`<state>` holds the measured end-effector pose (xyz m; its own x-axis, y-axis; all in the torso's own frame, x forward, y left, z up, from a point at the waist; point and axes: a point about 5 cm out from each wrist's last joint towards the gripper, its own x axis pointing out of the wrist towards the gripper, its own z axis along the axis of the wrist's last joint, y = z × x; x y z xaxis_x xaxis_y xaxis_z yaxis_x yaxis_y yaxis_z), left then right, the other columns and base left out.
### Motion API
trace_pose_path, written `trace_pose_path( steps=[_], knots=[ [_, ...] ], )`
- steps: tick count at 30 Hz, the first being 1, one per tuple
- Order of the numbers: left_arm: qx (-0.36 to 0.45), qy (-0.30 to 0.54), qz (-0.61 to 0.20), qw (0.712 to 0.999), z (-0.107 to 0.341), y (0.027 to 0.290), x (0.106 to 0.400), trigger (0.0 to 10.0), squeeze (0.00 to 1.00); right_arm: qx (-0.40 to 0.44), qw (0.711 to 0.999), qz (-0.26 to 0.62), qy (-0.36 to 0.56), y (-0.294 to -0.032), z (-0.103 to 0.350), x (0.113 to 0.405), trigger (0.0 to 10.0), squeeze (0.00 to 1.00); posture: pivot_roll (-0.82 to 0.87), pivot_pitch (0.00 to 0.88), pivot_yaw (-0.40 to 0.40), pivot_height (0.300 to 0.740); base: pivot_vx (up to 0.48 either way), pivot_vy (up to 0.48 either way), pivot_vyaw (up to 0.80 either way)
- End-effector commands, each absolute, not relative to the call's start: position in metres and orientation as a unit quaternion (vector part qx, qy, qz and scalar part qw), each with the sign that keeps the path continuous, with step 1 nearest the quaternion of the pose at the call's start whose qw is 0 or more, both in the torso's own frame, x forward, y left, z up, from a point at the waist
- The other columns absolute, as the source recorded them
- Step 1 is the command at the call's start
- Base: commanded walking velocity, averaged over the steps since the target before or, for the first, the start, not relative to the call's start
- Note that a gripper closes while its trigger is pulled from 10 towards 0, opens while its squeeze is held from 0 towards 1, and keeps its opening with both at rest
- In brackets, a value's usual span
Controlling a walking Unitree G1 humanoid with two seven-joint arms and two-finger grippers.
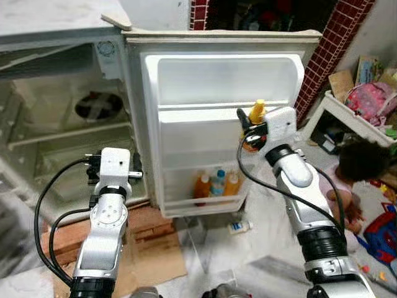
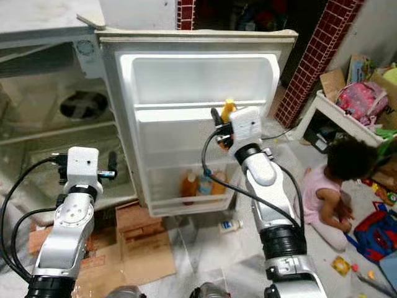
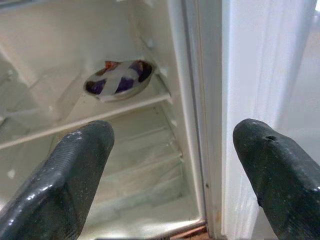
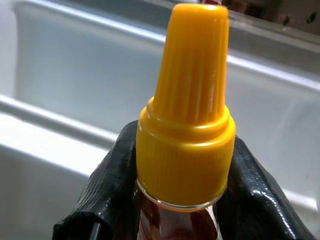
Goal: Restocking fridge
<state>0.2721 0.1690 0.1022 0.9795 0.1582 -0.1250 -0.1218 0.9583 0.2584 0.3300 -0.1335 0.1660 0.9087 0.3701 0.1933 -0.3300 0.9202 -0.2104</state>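
The right end effector (image 4: 185, 200) hides the yellow-capped bottle's (image 4: 186, 115) body, cut off by the frame edge.

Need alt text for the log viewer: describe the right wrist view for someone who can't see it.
The right claw is shut on a bottle of reddish-brown liquid just below its ribbed yellow cap, one black finger on each side. Behind it, out of focus, run the white shelves of the open fridge door.

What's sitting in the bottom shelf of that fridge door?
Three bottles stand in the bottom door shelf: two orange bottles and a blue-labelled bottle between. The shelf wall hides their bases.
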Motion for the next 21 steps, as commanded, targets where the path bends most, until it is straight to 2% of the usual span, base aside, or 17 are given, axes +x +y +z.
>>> trace_pose_path(
  steps=[1, 6, 17, 21],
  knots=[
    [0.128, 0.073, 0.081, 0.986, 0.103, 0.173, 0.272, 10.0, 0.00, -0.097, 0.958, 0.217, -0.161, -0.119, 0.187, 0.331, 10.0, 0.00, 0.10, 0.000, -0.063, 0.740, 0.000, 0.000, 0.00],
    [0.126, 0.069, 0.081, 0.986, 0.104, 0.172, 0.272, 10.0, 0.00, -0.110, 0.949, 0.236, -0.177, -0.115, 0.192, 0.330, 10.0, 0.00, 0.10, 0.000, -0.067, 0.740, 0.000, 0.000, 0.00],
    [0.124, 0.067, 0.074, 0.987, 0.104, 0.170, 0.272, 10.0, 0.00, -0.095, 0.945, 0.246, -0.195, -0.109, 0.197, 0.325, 10.0, 0.00, 0.10, 0.000, -0.066, 0.740, 0.044, 0.000, 0.80],
    [0.124, 0.068, 0.071, 0.987, 0.104, 0.169, 0.273, 10.0, 0.00, -0.090, 0.944, 0.239, -0.208, -0.110, 0.205, 0.326, 10.0, 0.00, 0.10, 0.000, -0.065, 0.740, 0.000, 0.000, 0.30]
  ],
)
